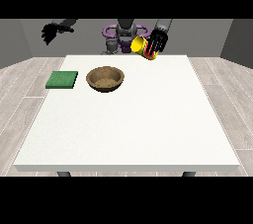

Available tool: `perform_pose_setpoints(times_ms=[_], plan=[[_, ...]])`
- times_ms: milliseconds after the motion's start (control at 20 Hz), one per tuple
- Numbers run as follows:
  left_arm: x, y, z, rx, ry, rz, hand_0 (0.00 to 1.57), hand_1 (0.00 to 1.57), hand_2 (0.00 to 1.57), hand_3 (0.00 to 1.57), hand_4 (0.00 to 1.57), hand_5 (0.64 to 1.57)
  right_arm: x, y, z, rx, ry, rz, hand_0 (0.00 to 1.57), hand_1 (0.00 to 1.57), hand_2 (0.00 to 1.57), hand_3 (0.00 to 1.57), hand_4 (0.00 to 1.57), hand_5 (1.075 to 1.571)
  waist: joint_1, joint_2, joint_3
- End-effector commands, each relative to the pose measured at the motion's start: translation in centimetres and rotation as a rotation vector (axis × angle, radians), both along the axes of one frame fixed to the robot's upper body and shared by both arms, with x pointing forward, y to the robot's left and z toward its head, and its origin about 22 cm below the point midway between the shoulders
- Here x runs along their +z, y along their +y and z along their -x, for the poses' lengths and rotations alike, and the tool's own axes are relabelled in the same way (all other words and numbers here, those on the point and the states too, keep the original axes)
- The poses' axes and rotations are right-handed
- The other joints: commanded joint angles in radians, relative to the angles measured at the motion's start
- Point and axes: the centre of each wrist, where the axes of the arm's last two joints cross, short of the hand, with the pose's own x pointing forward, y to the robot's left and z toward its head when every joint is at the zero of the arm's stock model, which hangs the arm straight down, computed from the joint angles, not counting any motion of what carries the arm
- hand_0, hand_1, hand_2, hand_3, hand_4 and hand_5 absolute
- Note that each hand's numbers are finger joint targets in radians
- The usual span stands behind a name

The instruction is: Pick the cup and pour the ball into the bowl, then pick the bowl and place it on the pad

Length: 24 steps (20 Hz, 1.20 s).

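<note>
Black fingers [154, 45] curl round a yellow cup [142, 47], held tipped on its side above the far edge of the white table [148, 129], its mouth turned toward the view's left. The hand at the view's right [158, 40] has the cup wrapped in its grasp, well clear of the tabletop.

Nearest the camera, the table's broad front half carries nothing of the task. Farther back, toward the view's left, a brown bowl [105, 79] sits upright, and just beside it, nearer the left edge, lies the flat green pad [62, 79]. The two are close but apart. The ball cannot be made out, either in the cup or in the bowl.

Beyond them, the hand at the view's left [49, 33] hangs in the air off the table's far corner, its fingers seemingly bent downward and holding nothing.

The pour appears under way, yet the cup's mouth looks to be off to the right of the bowl and behind it. Done well, the step calls for carrying the cup over the bowl's centre before tilting further, keeping the mouth low so the ball lands inside rather than bouncing off the rim.
</note>
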Motion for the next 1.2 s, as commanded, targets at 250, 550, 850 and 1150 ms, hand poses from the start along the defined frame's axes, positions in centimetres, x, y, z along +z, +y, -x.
perform_pose_setpoints(times_ms=[250, 550, 850, 1150], plan=[[1.8, -9.2, -0.3, -0.127, -0.069, -0.511, 1.5, 1.5, 1.57, 1.57, 1.38, 1.4, -0.5, -2.5, 0.5, -0.024, 0.022, -0.014, 0.0, 0.0, 0.0, 0.0, 0.0, 1.571, 0.01, -0.032, 0.0018], [-0.3, -13.5, 1.3, -0.21, -0.067, -0.859, 1.51, 1.51, 1.57, 1.57, 1.57, 1.042, 0.5, -2.2, -1.0, 0.011, -0.007, -0.029, 0.0, 0.0, 0.0, 0.0, 0.0, 1.57, -0.014, 0.005, 0.0008], [-1.5, -15.4, 2.6, -0.303, -0.1, -1.185, 1.48, 1.48, 1.57, 1.57, 1.47, 1.234, -1.7, -2.5, 0.7, -0.033, 0.029, -0.023, 0.0, 0.0, 0.0, 0.0, 0.0, 1.571, 0.049, -0.038, 0.0002], [-1.7, -18.0, 4.2, -0.326, -0.104, -1.239, 1.45, 1.45, 1.57, 1.57, 1.53, 1.129, -1.8, -3.1, 1.3, -0.04, 0.065, -0.011, 0.0, 0.0, 0.0, 0.0, 0.0, 1.57, 0.052, -0.073, -0.0012]])
